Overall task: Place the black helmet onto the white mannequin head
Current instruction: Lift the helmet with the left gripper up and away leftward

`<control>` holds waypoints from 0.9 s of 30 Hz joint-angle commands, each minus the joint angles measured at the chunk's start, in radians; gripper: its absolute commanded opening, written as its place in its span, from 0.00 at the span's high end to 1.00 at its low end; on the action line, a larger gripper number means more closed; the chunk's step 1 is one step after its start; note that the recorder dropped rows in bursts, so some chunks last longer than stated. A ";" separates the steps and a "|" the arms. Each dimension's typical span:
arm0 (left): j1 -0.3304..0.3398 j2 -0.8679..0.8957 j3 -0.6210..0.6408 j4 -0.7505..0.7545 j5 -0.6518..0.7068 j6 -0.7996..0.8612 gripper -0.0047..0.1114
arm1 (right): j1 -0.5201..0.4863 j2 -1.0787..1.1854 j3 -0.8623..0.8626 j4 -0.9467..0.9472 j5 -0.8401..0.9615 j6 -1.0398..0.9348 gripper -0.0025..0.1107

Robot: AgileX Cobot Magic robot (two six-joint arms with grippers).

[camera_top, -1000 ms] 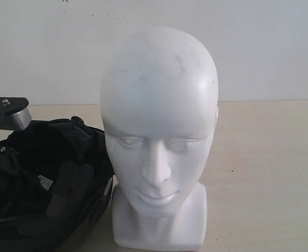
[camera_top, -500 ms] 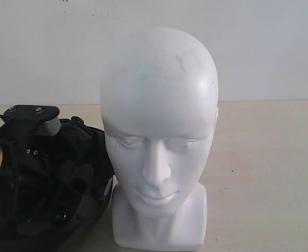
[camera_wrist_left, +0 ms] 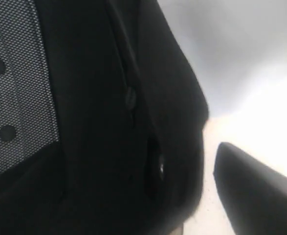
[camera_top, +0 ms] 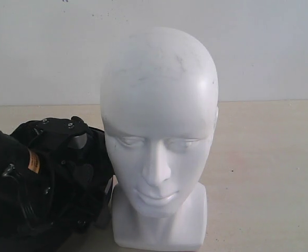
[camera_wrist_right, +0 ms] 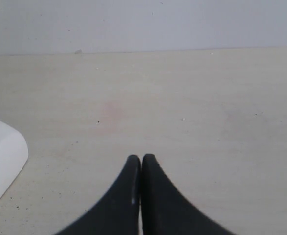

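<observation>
The black helmet (camera_top: 96,168) lies crown down on the table (camera_top: 264,173), its padded hollow facing up. The left gripper (camera_top: 64,152) has just dropped to the edge of that hollow: a second ago it hung above the rim, and now it sits low over the shell's wall, with one finger outside. Its jaws have spread on the way down. In the left wrist view one dark finger (camera_wrist_left: 255,196) stands well off to the side, with a sliver of bare table between it and the helmet's wall, so the claw is open and grips nothing. The other finger is hidden, presumably inside against the lining, where a grey mesh pad (camera_wrist_left: 16,98) shows. That looks like a straddle of the rim, ready for a pinch, so the step in hand is probably the grasp itself. The helmet has not shifted and still rests just beside the white mannequin head (camera_top: 159,105), close against its left cheek and neck block. The head stands upright and bare, so nothing of the placing is done. Further out, the right gripper (camera_wrist_right: 141,166) hovers closed and empty over open table, with a corner of the head's base (camera_wrist_right: 1,156) at the edge of its view. Once gripped, the helmet must be lifted and turned over before it can go on.
</observation>
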 commanded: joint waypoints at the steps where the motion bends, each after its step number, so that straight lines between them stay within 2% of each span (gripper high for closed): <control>1: -0.005 0.031 -0.010 -0.007 -0.043 0.006 0.28 | 0.002 -0.005 0.000 -0.005 -0.011 0.002 0.98; 12: -0.005 0.075 -0.010 -0.007 -0.060 0.001 0.30 | 0.002 -0.005 0.000 -0.005 -0.011 0.002 0.98; 14: -0.005 0.075 -0.010 -0.007 -0.055 -0.016 0.38 | 0.002 -0.005 0.000 -0.005 -0.011 0.002 0.98; 16: -0.003 0.075 -0.010 -0.007 -0.048 -0.021 0.54 | 0.002 -0.005 0.000 -0.005 -0.011 0.002 0.98; 17: -0.003 0.075 -0.010 -0.001 -0.040 -0.021 0.70 | 0.002 -0.005 0.000 -0.005 -0.011 0.002 0.98; 19: -0.003 0.075 -0.010 0.005 -0.037 -0.021 0.93 | 0.002 -0.005 0.000 -0.005 -0.011 0.002 0.98; 24: -0.003 0.071 -0.012 0.074 -0.012 -0.064 0.92 | 0.002 -0.005 0.000 -0.005 -0.011 0.002 0.98; 27: -0.003 0.051 -0.012 0.188 0.043 -0.143 0.92 | 0.002 -0.005 0.000 -0.005 -0.011 0.002 0.98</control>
